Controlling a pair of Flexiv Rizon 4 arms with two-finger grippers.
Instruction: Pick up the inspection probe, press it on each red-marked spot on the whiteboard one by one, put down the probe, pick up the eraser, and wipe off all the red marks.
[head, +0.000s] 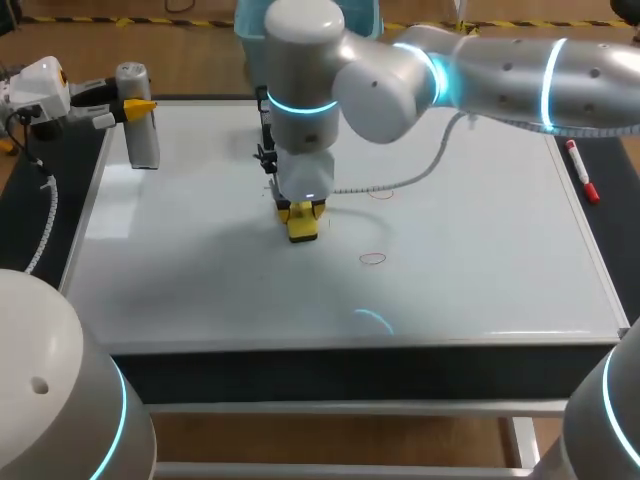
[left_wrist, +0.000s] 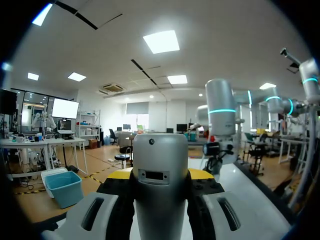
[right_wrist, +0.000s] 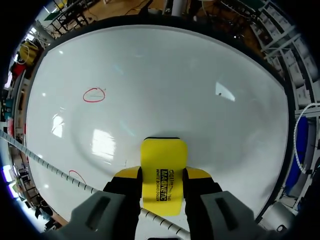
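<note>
Right arm comes in from the right and reaches past the middle of the whiteboard (head: 480, 290). Right claw (head: 303, 212) is clamped on the yellow eraser (head: 303, 228), one yellow-tipped finger on each flank (the wrist view shows contact on both sides). The eraser points down, and its lower end appears to meet the board.

Two red rings are visible on the board. One (head: 373, 259) is near the eraser, toward the front edge. The other (head: 380, 193) is fainter, beside the right wrist and farther back.

Left claw (head: 130, 105) is over the board's far left corner, closed on the grey inspection probe (head: 140, 140). The probe stands upright between the fingers. Cannot tell whether its lower end touches the board.

Red marker (head: 582, 173) lies on the dark bench (head: 620, 170), just beside the board's right edge.
</note>
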